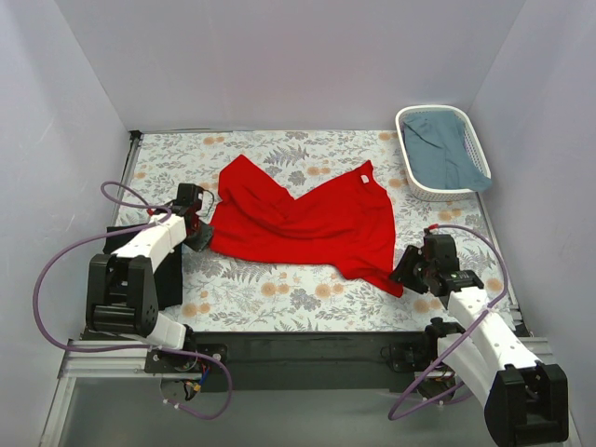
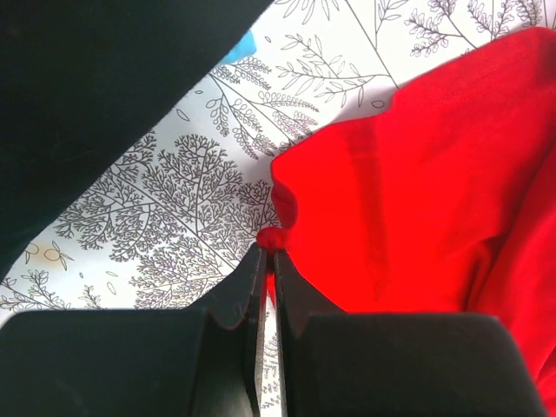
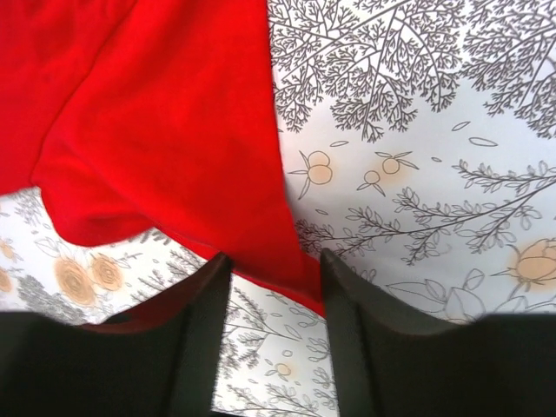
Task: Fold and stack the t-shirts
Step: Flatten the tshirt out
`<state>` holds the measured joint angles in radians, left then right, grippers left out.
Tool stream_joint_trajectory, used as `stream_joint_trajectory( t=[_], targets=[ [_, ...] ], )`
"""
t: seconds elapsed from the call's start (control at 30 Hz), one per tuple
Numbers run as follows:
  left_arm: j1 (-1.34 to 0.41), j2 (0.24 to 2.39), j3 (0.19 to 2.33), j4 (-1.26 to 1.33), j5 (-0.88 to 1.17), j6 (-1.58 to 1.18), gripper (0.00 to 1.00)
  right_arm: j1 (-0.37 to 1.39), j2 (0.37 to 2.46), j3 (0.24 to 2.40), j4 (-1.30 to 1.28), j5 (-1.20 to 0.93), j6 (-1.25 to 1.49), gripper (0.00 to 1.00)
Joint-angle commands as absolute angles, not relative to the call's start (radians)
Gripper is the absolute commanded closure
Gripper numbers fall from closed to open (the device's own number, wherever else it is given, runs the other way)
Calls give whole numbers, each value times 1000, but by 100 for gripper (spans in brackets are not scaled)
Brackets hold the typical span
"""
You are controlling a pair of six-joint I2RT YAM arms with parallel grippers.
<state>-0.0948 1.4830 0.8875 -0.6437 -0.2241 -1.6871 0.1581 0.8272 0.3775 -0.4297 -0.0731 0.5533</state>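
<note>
The red t-shirt point(image 1: 303, 222) lies spread and rumpled in the middle of the floral table, with a small white label point(image 1: 364, 177) near its far right corner. My left gripper point(image 1: 203, 237) is shut on a pinch of the shirt's left edge; in the left wrist view the jaws point(image 2: 268, 254) hold a red nub of the cloth point(image 2: 408, 191). My right gripper point(image 1: 407, 271) is open at the shirt's near right corner; in the right wrist view the fingers point(image 3: 274, 265) straddle the tip of the red cloth point(image 3: 174, 130). I cannot pick out the black t-shirt with certainty.
A white basket point(image 1: 415, 182) with blue-grey cloth point(image 1: 447, 149) stands at the back right. A black shape point(image 1: 168, 275) lies under the left arm by the left wall; a dark mass point(image 2: 95, 95) fills the left wrist view's upper left. White walls enclose the table.
</note>
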Motion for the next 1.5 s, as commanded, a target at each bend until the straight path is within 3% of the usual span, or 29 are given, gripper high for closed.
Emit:
stream_joint_trajectory(
  t=[0.0, 0.1, 0.13, 0.17, 0.53, 1.13, 1.3, 1.47],
  targets=[
    [-97, 1473, 926, -630, -221, -1675, 100, 160, 831, 382, -348, -90, 572, 57],
    [-97, 1462, 940, -627, -212, -1663, 100, 160, 818, 413, -348, -113, 575, 80],
    [-97, 1459, 946, -626, -209, -1657, 100, 160, 805, 423, -351, -115, 572, 95],
    [-97, 1451, 951, -626, -204, -1646, 100, 160, 799, 437, -354, -124, 572, 99],
    [-97, 1313, 1175, -660, -226, -1618, 100, 158, 844, 929, -405, -72, 555, 99],
    [-97, 1089, 1810, -836, -229, -1592, 100, 158, 848, 1777, -514, -5, 446, 99],
    [-97, 1134, 1925, -838, -212, -1586, 100, 156, 887, 1845, -512, -11, 433, 99],
    [-97, 1215, 1872, -773, -192, -1591, 100, 156, 948, 1760, -431, -29, 434, 99]
  ],
)
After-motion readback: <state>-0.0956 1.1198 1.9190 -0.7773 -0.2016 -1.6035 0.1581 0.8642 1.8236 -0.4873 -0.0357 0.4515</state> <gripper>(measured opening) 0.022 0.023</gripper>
